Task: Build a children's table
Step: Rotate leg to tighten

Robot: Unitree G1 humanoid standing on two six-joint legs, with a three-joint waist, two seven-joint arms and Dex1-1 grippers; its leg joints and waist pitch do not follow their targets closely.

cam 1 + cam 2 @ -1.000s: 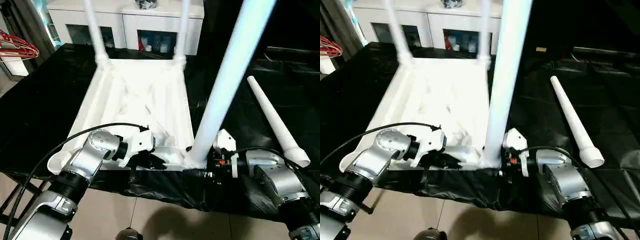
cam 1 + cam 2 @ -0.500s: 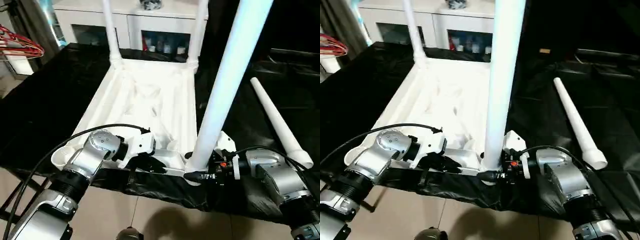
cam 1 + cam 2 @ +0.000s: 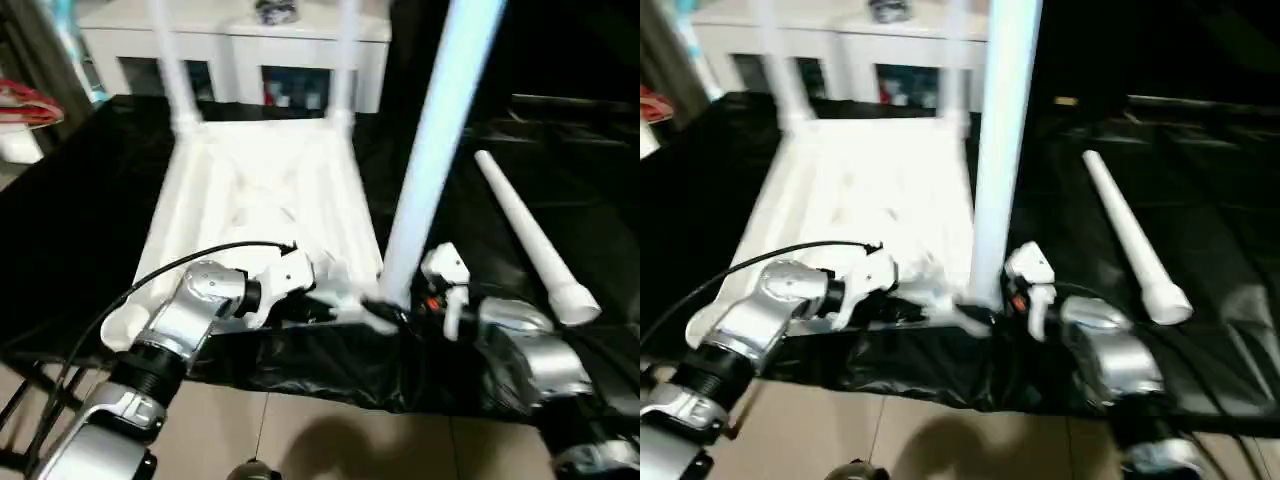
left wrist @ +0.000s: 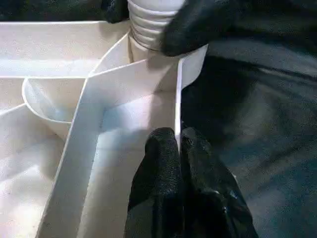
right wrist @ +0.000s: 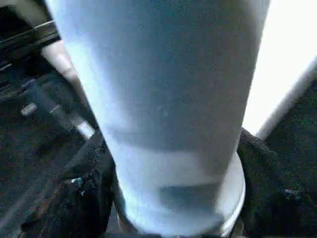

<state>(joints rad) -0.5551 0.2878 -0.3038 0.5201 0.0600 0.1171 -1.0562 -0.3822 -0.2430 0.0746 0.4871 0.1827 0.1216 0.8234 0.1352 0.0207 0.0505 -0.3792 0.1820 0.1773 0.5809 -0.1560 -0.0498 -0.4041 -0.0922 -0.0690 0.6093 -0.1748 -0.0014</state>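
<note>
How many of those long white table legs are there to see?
4. Two stand upright at the tabletop's far corners, left and right. One stands at the near right corner, in the right hand. One lies loose on the black cloth, farther right.

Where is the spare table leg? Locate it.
The loose leg lies flat on the black cloth at the robot's right, beyond the right tool and apart from the upturned tabletop.

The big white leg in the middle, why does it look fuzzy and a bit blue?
In the left eye view the upright leg is smeared and bluish, and the right hand at its base is streaky too. In the right wrist view the leg is very close and soft. In the left wrist view the left hand on the tabletop rim looks sharp.
</note>
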